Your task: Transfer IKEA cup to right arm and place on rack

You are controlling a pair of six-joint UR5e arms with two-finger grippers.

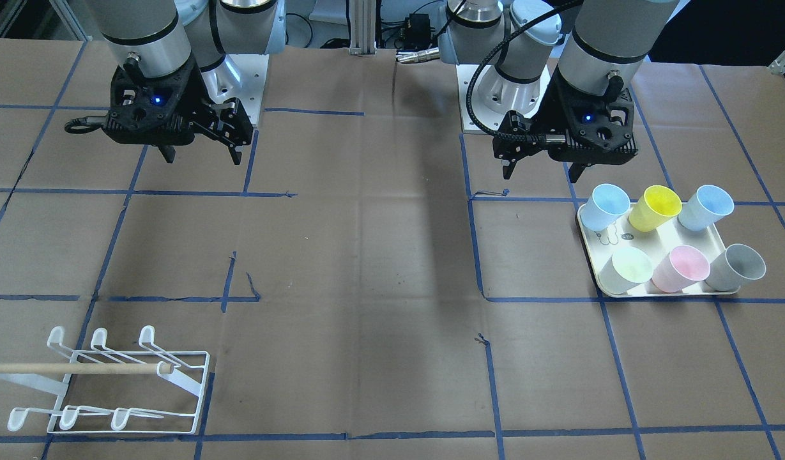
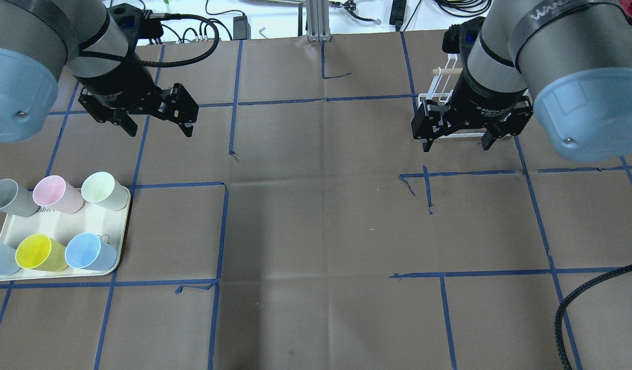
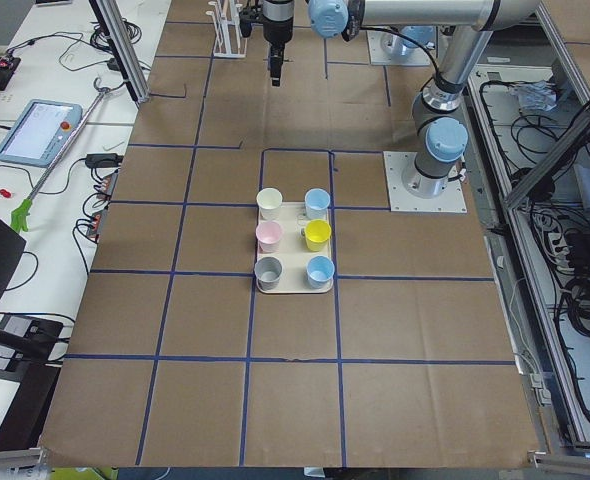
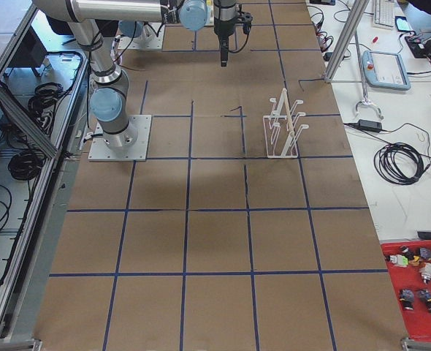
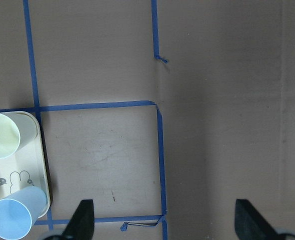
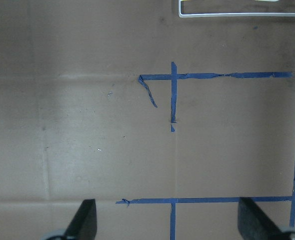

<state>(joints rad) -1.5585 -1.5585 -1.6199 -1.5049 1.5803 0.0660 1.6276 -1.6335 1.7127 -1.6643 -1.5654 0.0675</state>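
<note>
Several IKEA cups stand upright on a cream tray [image 2: 64, 226]: grey [image 2: 7, 198], pink [image 2: 56, 194], pale green [image 2: 104, 191], yellow [image 2: 38, 253] and two blue [image 2: 89, 252]. My left gripper [image 2: 158, 131] hangs open and empty high above the table, off the tray's inner side; its wrist view catches the pale green cup [image 5: 2, 135] and a blue cup [image 5: 15, 217]. My right gripper [image 2: 456, 145] is open and empty, in the air near the white wire rack [image 1: 111, 383], which it partly hides in the overhead view. The rack's base edge [image 6: 242, 14] shows in the right wrist view.
Brown paper with a blue tape grid [image 2: 326, 97] covers the table. The arms' white base plates [image 1: 239, 83] sit at the robot's side. A red bin of small parts [image 4: 420, 292] and a tablet [image 4: 387, 69] lie off the table's far side.
</note>
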